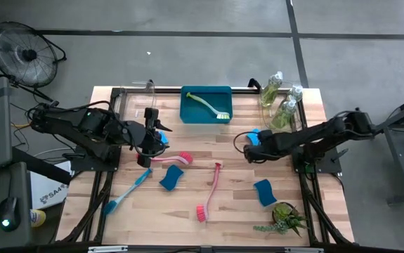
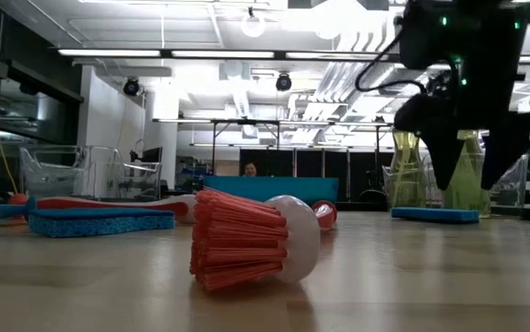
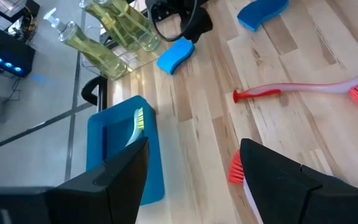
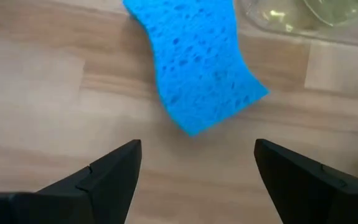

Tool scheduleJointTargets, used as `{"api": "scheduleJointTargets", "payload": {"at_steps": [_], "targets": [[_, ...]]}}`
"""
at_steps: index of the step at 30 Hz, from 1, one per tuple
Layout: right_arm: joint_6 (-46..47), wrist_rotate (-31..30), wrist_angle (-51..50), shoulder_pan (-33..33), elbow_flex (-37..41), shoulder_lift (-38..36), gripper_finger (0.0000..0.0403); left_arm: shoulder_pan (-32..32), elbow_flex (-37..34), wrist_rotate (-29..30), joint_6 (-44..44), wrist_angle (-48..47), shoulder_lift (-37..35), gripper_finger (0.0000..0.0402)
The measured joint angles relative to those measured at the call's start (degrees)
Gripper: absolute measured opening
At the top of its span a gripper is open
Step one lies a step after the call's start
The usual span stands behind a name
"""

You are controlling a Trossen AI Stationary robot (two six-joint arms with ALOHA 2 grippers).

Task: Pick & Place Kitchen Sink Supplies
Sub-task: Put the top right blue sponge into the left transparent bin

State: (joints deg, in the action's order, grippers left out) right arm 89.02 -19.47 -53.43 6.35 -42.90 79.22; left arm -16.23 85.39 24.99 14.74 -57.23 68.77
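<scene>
Blue sponge (image 4: 197, 65) flat on tabletop (image 1: 230, 190) just beyond right claw (image 4: 197, 165), spread wide, empty; left claw (image 3: 194, 171) likewise spread, empty, near pink-red brush (image 1: 176, 159).

The blue sponge (image 4: 197, 62) ran off the right wrist picture's top edge; the bottles (image 4: 303, 15) there were cut to glass bases; the sponge (image 1: 162, 138) beside the left gripper (image 1: 150, 138) was mostly hidden under it; the low view's nearest brush (image 2: 255, 240) showed its head and the red end of its handle only.
</scene>
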Motion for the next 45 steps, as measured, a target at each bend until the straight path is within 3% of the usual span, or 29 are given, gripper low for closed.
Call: {"api": "scheduleJointTargets", "payload": {"at_steps": [6,14,19,35,45], "targets": [[-4.2,-2.0,5.8,-3.6,4.5,-0.5,0.0307,0.0,0.0,0.0,-0.8,0.0,0.0,0.0246],[-16.0,-3.1,11.7,-9.4,4.9,-0.5,0.0307,0.1,0.0,0.1,-2.6,0.0,0.0,0.0246],[-18.3,-2.5,13.4,-11.8,4.9,-0.5,0.0307,0.1,0.0,0.2,-3.1,0.0,0.0,0.0246],[-19.6,0.1,19.7,-11.0,4.8,6.4,0.0307,0.1,0.0,0.2,-4.5,0.1,0.0,0.0246],[-14.4,4.2,23.5,-4.7,4.6,8.0,0.0307,0.1,0.0,0.0,-4.3,0.0,0.0,0.0246]]}}
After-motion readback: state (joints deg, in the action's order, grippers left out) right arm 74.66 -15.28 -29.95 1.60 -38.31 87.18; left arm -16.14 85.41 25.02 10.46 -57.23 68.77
